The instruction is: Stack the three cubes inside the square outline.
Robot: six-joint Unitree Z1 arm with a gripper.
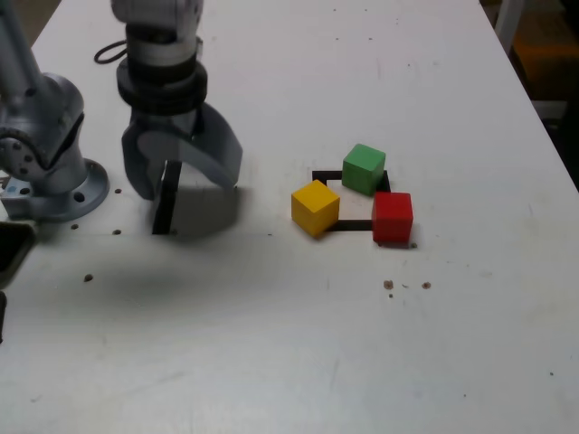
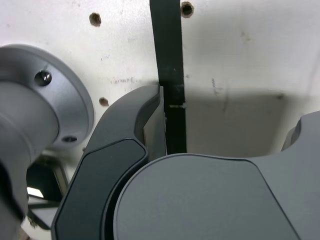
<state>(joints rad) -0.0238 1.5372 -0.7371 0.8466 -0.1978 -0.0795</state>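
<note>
Exterior view: the gripper (image 1: 181,185) hangs with jaws spread wide and empty over a black tape strip (image 1: 164,203), well apart from yellow (image 1: 315,207), green (image 1: 364,168) and red (image 1: 392,217) cubes ringing the square outline (image 1: 348,225). Wrist view shows strip, tabletop, gripper fingers and arm base.

cubes (image 1: 365,168): matte, smooth | table (image 1: 362,72): white, scuffed | arm base (image 1: 54,172): grey satin metal

The grey robot arm's gripper (image 1: 185,185) is pointing straight down, its curved jaws standing wide apart and empty.
</note>
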